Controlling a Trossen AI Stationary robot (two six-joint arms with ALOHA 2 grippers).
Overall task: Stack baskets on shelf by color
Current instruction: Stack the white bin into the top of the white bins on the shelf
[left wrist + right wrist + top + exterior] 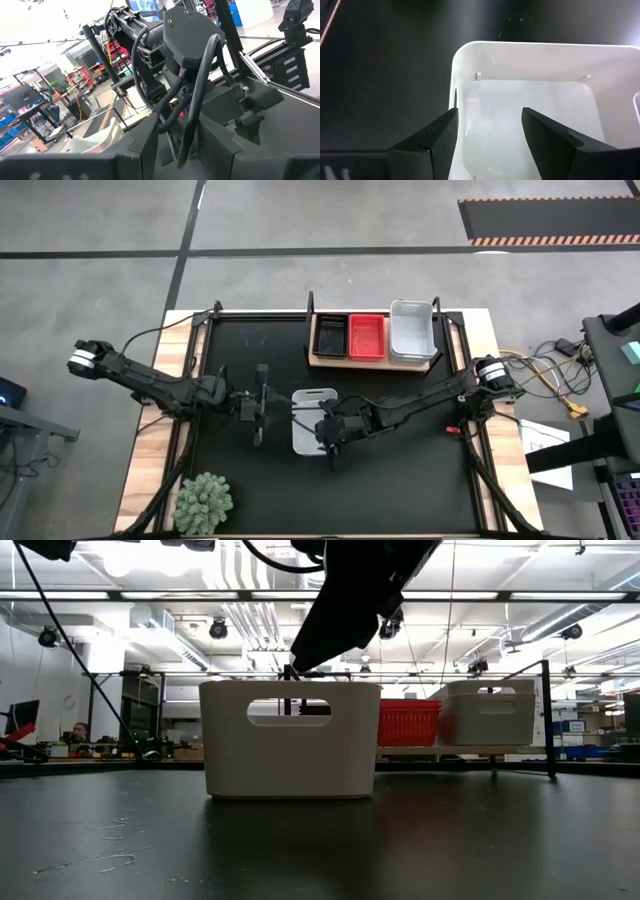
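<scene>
A translucent white basket point(312, 418) stands upright on the black mat, its base on the mat point(290, 740). My right gripper point(487, 112) is open at the basket's near short wall point(455, 80), one finger outside it and one inside. My left gripper point(258, 408) is open and waits just left of this basket, touching nothing. On the shelf point(372, 363) at the far side sit black baskets point(331, 335), a red basket point(367, 336) and a white basket point(411, 330), side by side. My right gripper comes from above, slanting in from the table's right, with its open fingers point(437, 142) on either side of the basket's near short wall by the handle slot point(455, 100). I cannot tell whether a finger touches the wall. The basket stands flat on the mat.
A spiky green plant point(204, 502) stands at the mat's near left corner. Thin black rods point(546, 715) frame the shelf. The mat's near half point(400, 490) shows bare black surface. Cables and equipment point(560, 380) lie beyond the table's right edge.
</scene>
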